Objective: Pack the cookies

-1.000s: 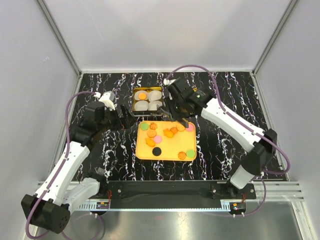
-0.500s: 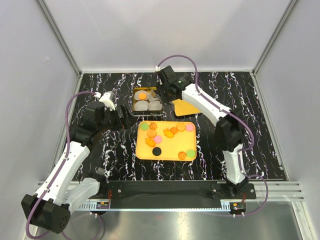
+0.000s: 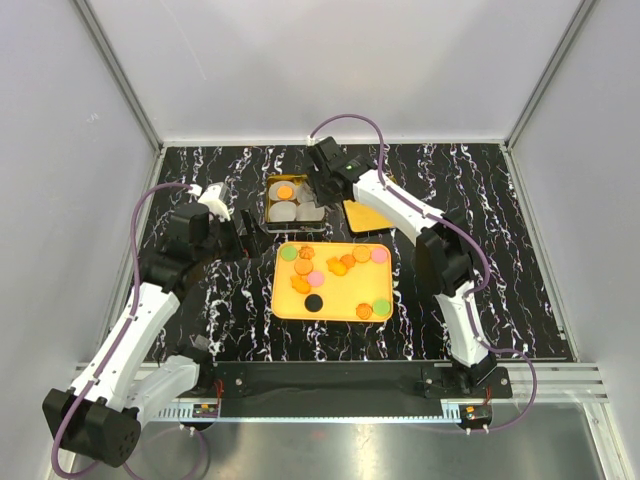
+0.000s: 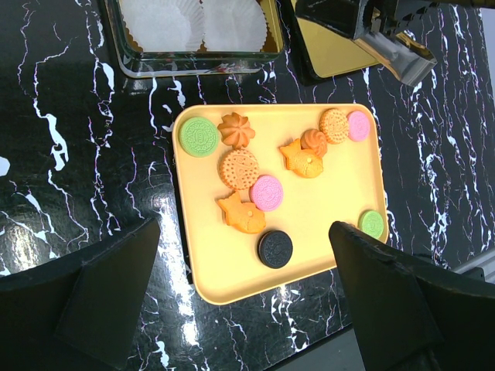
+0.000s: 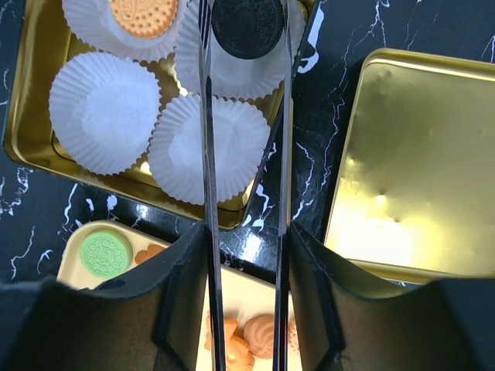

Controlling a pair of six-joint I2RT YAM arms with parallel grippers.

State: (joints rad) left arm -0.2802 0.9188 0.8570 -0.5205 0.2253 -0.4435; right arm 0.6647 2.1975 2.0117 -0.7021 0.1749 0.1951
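The right gripper (image 5: 246,6) pinches a black cookie (image 5: 249,29) right over a white cup (image 5: 232,77); the left gripper (image 4: 244,224) gapes open.

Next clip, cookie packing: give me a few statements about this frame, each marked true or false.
1. The right end effector holds a black cookie over the gold tin. True.
2. All four cup liners hold cookies. False: one liner and its neighbour are empty.
3. The lid lies on the table beside the tin. True.
4. The left end effector grips a cookie. False: it is open and empty above the yellow tray.
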